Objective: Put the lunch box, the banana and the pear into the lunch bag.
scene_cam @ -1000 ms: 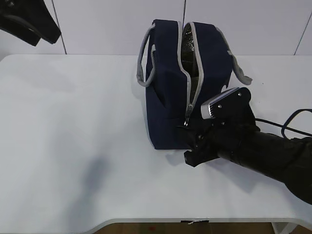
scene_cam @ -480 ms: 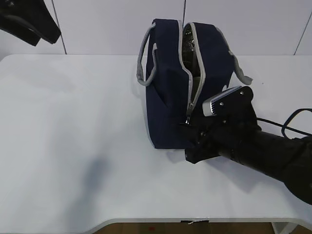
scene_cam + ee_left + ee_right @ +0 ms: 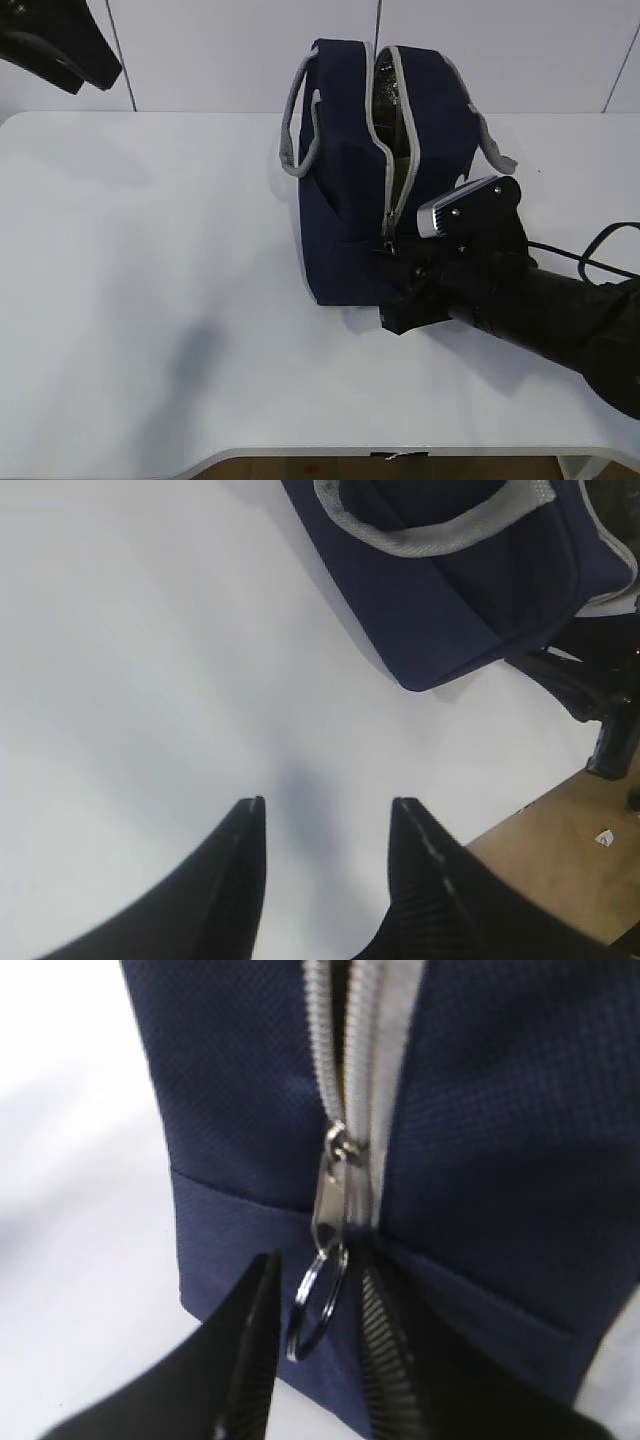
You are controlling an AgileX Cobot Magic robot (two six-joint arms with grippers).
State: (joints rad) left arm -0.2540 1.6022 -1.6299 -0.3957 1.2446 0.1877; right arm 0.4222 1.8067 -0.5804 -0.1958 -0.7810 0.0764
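right gripper (image 3: 312,1335): fingers straddle the metal ring pull (image 3: 316,1300) of the navy-blue fabric lunch bag (image 3: 350,215), clamp unclear | left gripper (image 3: 325,825): apart, empty

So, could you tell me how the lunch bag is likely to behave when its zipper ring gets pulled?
The lunch bag looks like soft fabric, so its wall will probably flex. It stands tall on a smooth table and nothing steadies it, so it may slide or tip. The thin metal zipper ring between the right gripper fingers might slip.
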